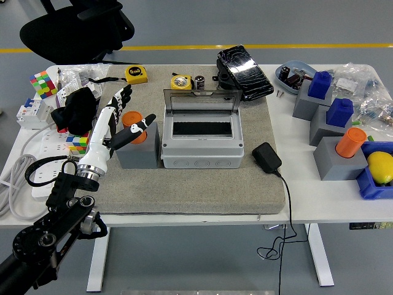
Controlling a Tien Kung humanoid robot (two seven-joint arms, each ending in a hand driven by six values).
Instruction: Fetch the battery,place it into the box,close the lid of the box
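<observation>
One white table (319, 203) on grey floor bears a grey mat (202, 190); the left hand (116, 120) hovers open, fingers spread.

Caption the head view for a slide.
Left hand hovers open beside the open grey box, battery waiting behind the lid.

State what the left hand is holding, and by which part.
Nothing. The left hand hovers open beside the orange cylinder, fingers spread, thumb near its side without gripping.
</observation>
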